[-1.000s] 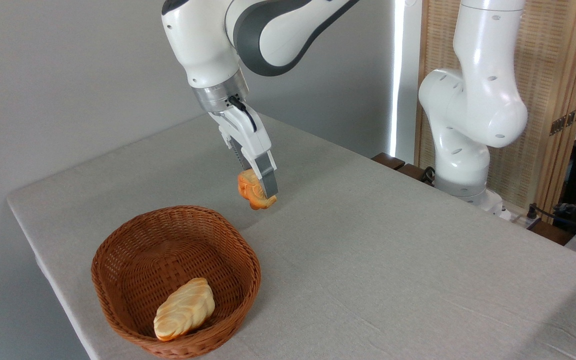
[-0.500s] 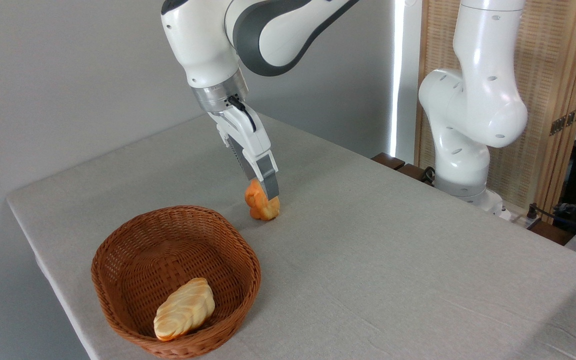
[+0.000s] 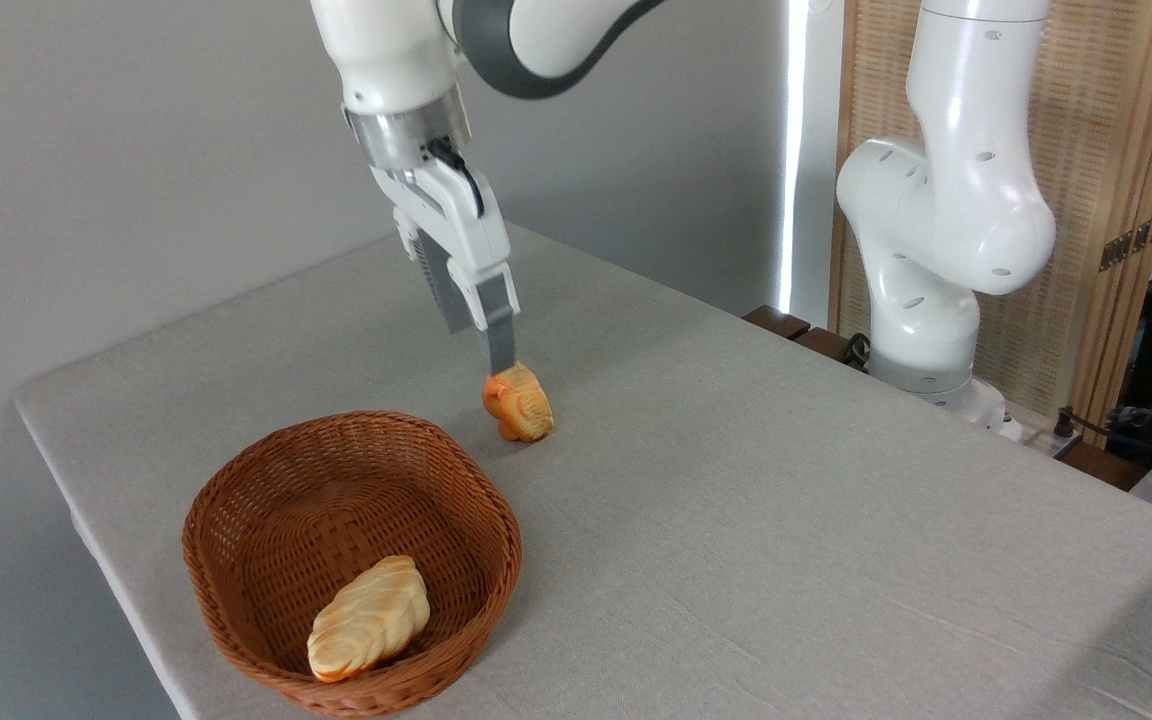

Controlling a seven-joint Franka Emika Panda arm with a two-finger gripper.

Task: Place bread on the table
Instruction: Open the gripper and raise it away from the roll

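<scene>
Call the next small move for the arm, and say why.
Probably lift the tool straight up and clear. The small orange-golden ridged bread piece lies on the grey-beige cloth table, outside the brown wicker basket; the tool looks open, its near fingertip close above the piece.

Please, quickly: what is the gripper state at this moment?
Gripper: open, holding nothing; the bread lies on the table just below it.
</scene>
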